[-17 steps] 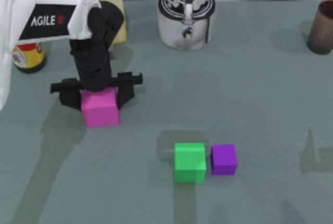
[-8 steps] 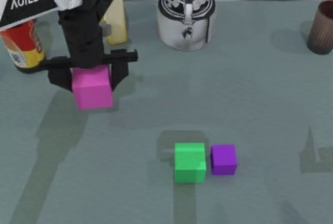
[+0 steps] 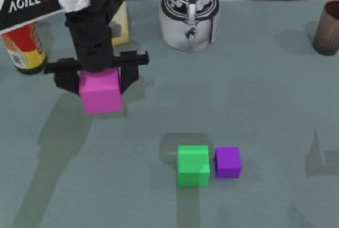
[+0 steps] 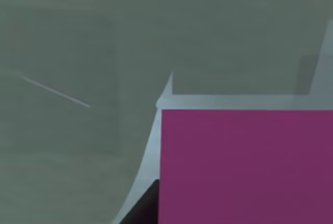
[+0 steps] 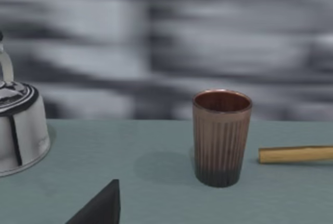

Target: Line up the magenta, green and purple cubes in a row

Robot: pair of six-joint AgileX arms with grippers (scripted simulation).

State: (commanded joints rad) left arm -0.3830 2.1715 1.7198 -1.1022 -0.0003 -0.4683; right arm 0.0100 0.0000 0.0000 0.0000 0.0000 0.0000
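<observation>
The left arm, lettered "AGILE X", has its left gripper [image 3: 99, 77] at the bench's [image 3: 265, 106] left rear, fingers clamped on the magenta cube [image 3: 100, 90]. The green cube [image 3: 193, 165] and purple cube [image 3: 228, 162] sit side by side near the front centre.

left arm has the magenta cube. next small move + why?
Probably carry it toward the table's right and nearer the front, to the free side of the green cube. The left gripper is shut on the magenta cube, well apart from the green cube and purple cube, which already sit side by side.
</observation>
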